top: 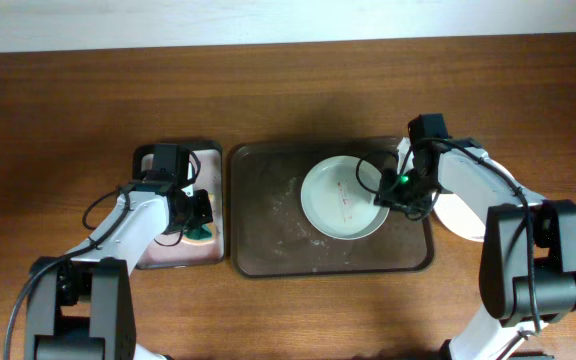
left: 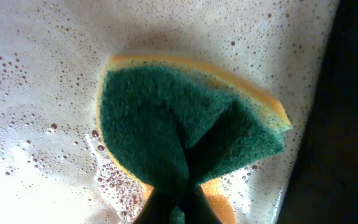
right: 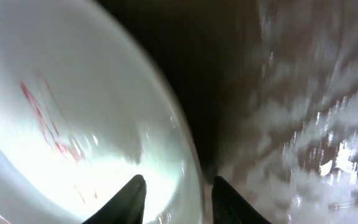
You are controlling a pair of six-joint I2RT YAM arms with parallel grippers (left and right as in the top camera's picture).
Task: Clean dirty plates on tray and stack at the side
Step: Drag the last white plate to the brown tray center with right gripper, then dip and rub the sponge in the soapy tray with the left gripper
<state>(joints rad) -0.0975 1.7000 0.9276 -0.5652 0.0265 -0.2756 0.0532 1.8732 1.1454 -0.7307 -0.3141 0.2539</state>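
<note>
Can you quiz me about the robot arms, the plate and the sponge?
1. True or false: the plate on the dark tray has red streaks.
2. What is the left gripper holding? A) spoon B) sponge C) cup
3. Fill in: the right gripper has one finger on either side of the plate's ____.
Key: 1 true; 2 B; 3 rim.

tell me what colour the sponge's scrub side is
Dark green on the sponge, over a yellow-orange layer; best in left wrist view.
</note>
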